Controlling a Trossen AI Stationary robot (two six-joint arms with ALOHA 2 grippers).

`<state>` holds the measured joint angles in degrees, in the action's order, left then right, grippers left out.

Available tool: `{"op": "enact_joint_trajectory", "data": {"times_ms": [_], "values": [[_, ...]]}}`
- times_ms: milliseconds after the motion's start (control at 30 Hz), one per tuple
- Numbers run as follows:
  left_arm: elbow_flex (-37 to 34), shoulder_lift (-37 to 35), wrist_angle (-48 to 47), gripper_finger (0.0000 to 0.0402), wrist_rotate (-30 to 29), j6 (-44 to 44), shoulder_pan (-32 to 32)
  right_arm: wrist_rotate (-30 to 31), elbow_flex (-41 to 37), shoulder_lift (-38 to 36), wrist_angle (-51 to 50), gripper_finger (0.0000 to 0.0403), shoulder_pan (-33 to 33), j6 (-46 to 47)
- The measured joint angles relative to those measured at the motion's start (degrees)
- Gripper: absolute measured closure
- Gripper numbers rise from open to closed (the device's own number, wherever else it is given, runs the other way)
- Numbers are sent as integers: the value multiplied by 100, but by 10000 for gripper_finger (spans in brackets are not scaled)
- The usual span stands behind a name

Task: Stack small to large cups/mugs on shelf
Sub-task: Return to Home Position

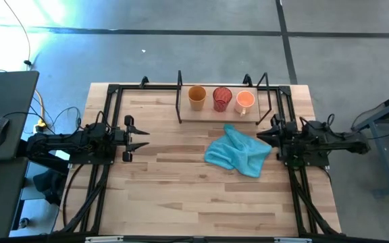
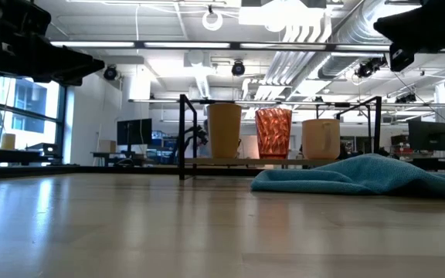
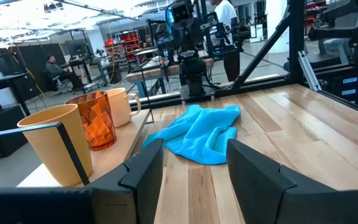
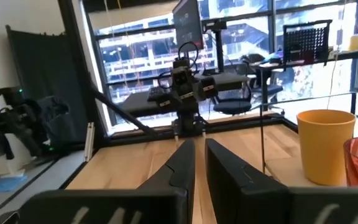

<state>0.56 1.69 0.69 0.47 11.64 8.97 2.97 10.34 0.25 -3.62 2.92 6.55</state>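
Note:
Three cups stand in a row on the shelf's wooden board [image 1: 208, 115] at the far middle of the table: a mustard-yellow cup [image 1: 196, 96], a patterned red cup [image 1: 222, 99] and a light orange mug [image 1: 245, 101] with a handle. They also show in the low view, yellow [image 2: 225, 130], red [image 2: 273, 133] and mug [image 2: 321, 139]. My left gripper [image 1: 142, 138] is open and empty at the table's left, raised above the wood. My right gripper [image 1: 261, 136] is shut and empty at the table's right, above the edge of the blue cloth [image 1: 238, 152].
The crumpled blue cloth [image 2: 361, 176] lies on the table in front of the shelf, toward the right. Thin black rods [image 1: 179, 98] stand at the shelf's ends. Black arm frames [image 1: 107, 108] run along both table sides. Bare wood [image 1: 181, 196] lies toward the near edge.

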Motion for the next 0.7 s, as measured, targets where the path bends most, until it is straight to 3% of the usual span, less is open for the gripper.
{"op": "enact_joint_trajectory", "data": {"times_ms": [233,467,700], "values": [[0,0,0,236,0,1,0,23,-950,0,1630,377,-2,96],[0,0,-2,236,0,1,1,273,-978,2,1944,378,-2,-260],[0,0,-2,236,0,1,1,255,-978,2,1499,378,-2,-234]]}}
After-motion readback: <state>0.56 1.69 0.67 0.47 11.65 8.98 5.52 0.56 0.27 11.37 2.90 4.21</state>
